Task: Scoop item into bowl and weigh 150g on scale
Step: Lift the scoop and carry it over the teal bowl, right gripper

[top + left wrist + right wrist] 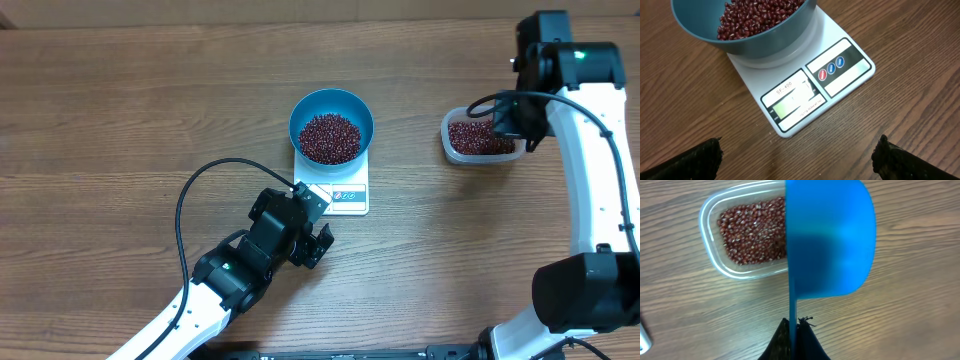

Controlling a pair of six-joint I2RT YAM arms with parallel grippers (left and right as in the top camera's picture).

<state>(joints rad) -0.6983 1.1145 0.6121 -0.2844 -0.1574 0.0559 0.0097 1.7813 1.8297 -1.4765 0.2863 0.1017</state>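
Observation:
The blue bowl (331,126) (700,30) stands on the white scale (340,192) (805,87) and holds a heap of dark red-brown beans (329,138) (757,17). More beans (478,137) (754,230) lie in a clear tub (449,146) (710,240) at the right. My right gripper (793,325) is shut on the thin handle of a blue scoop (832,240), held above the table just beside the tub. My left gripper (312,232) (797,160) stands open just in front of the scale's display edge, with nothing between its fingers (695,160).
The scale's grey display (790,102) and its red and blue buttons (831,69) face my left gripper. A black cable (200,190) loops over the table left of the scale. Bare wooden tabletop (130,100) lies to the left and between scale and tub.

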